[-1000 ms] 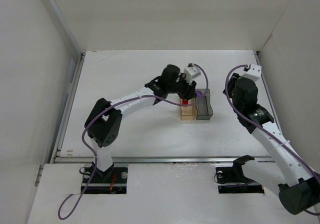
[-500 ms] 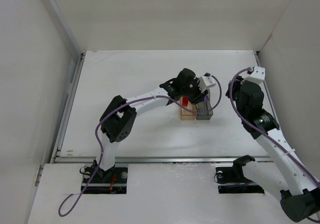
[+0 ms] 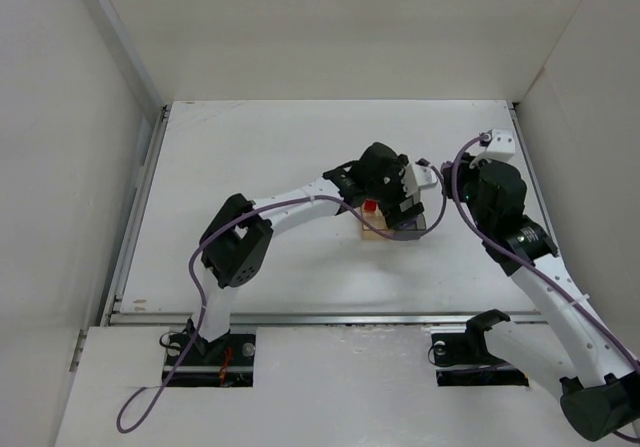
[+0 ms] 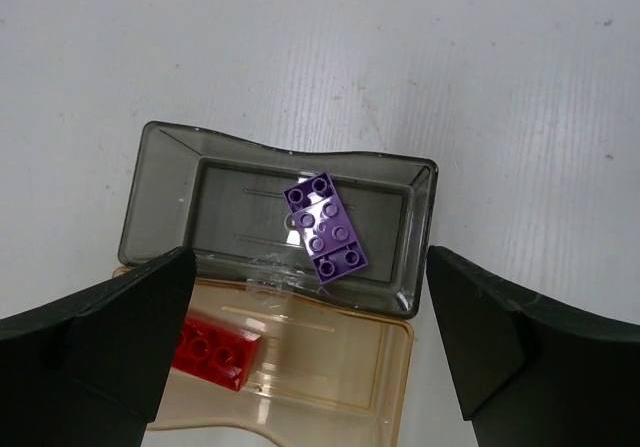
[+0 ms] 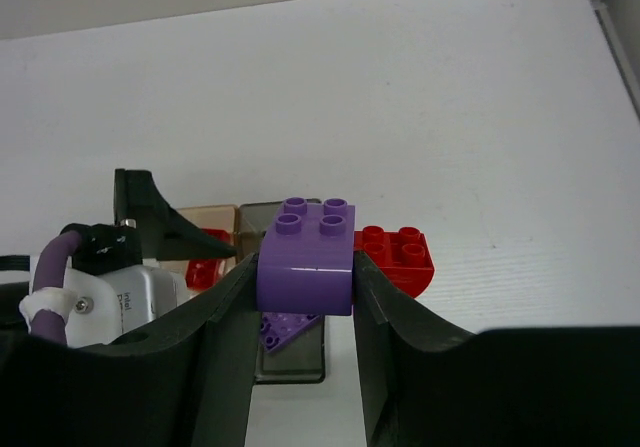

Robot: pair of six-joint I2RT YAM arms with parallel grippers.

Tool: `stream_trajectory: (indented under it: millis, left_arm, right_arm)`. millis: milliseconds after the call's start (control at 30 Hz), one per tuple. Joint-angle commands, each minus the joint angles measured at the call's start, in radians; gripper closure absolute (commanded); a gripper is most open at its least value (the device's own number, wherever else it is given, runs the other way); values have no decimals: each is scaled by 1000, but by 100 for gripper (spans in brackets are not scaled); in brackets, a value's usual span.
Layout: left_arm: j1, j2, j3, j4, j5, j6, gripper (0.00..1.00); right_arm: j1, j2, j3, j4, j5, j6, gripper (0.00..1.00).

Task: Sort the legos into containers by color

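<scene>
The smoky grey container (image 4: 160, 192) holds a flat purple lego (image 4: 325, 229), and the amber container (image 4: 330, 382) beside it holds a red lego (image 4: 215, 347). My left gripper (image 4: 310, 267) hovers open above both containers with nothing between its fingers (image 4: 110, 337). My right gripper (image 5: 305, 267) is shut on a purple lego (image 5: 305, 257) with a curved side, held above the table just right of the grey container (image 5: 290, 362). Another red lego (image 5: 400, 257) with a curved side is joined to it and held up with it. In the top view the left gripper (image 3: 403, 202) covers the containers (image 3: 375, 230).
White walls stand on the left, the back and the right of the table (image 3: 260, 147). The two arms' heads are close together over the containers, with the left one's finger (image 5: 150, 217) seen from the right wrist.
My left gripper moved right from the amber container to the grey one and opened, leaving the flat purple lego in it. The right gripper shifted slightly toward the containers.
</scene>
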Motion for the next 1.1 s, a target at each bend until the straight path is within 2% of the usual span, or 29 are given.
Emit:
stream_trajectory:
  millis: [0, 100, 200, 300, 400, 467, 700, 833, 1067]
  left_arm:
    - [9, -173, -12, 16, 44, 37, 0]
    - [18, -340, -144, 125, 6, 11, 0]
    - [8, -494, -256, 225, -36, -64, 0]
    - [-17, -610, -307, 274, -80, -152, 0]
    - [-17, -634, -301, 285, -117, -277, 0]
    - [-17, -643, -301, 285, -134, -328, 0]
    - [-17, -655, -343, 369, -162, -469, 2]
    - [-17, -615, -343, 388, -205, -497, 13]
    - [-17, -585, -301, 401, -289, -497, 15]
  right_arm:
    - [-1, -15, 84, 34, -129, -31, 100]
    - [-1, -6, 156, -5, -174, 28, 100]
    - [-1, 4, 206, -17, -229, 191, 100]
    - [-1, 4, 173, 96, -332, 419, 100]
    - [-1, 31, 151, 190, -433, 525, 100]
    - [-1, 31, 125, 277, -502, 526, 100]
    - [17, -3, 75, 328, -484, 549, 100]
    - [57, -36, 35, 328, -438, 575, 100]
    - [132, -58, 15, 328, -349, 584, 100]
